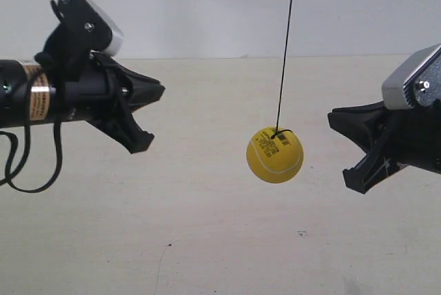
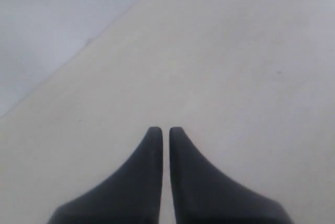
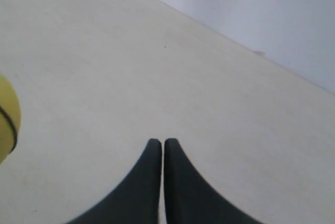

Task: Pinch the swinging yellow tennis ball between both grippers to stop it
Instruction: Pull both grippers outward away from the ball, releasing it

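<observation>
Yellow tennis ball [image 1: 275, 155] hangs by its string [image 1: 286, 47] above the tabletop [image 1: 207, 240]; left gripper [image 2: 163, 130] and right gripper [image 3: 158, 141] have fingers [image 2: 146, 182] pressed together.

I count one yellow tennis ball [image 1: 275, 155], one dark string [image 1: 286, 47] and one bench [image 1: 207, 240]. I have two end effectors: my left end effector [image 2: 165, 130] and my right end effector [image 3: 163, 141]. Two grey-white modules [image 1: 109, 32] [image 1: 408, 83] show, one atop each arm.
</observation>
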